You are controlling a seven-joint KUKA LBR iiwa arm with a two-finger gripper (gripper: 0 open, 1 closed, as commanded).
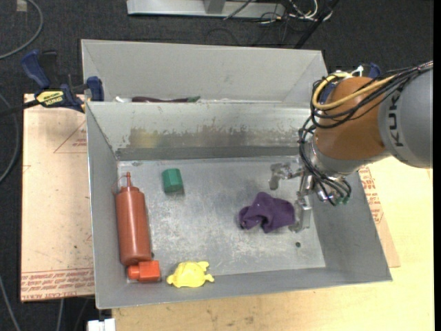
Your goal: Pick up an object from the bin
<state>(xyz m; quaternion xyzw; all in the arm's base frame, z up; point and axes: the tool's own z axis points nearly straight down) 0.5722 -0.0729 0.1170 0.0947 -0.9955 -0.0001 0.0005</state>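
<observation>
Pincer (290, 196): fingers spread wide, nothing between them, at the 3 o'clock side of the bin (207, 126) floor.
Purple cloth (267, 212): crumpled, just beside the pincer at its 8 o'clock; long axis roughly 9-to-3.
Red bottle (133, 225): 9 o'clock side, lying 12-to-6, nozzle toward 12.

Bright, even light; faint soft shadows

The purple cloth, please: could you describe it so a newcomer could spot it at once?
Look in the grey bin, on the floor's right half as viewed, beside the gripper. The purple cloth lies crumpled there, the only purple thing in it.
</observation>
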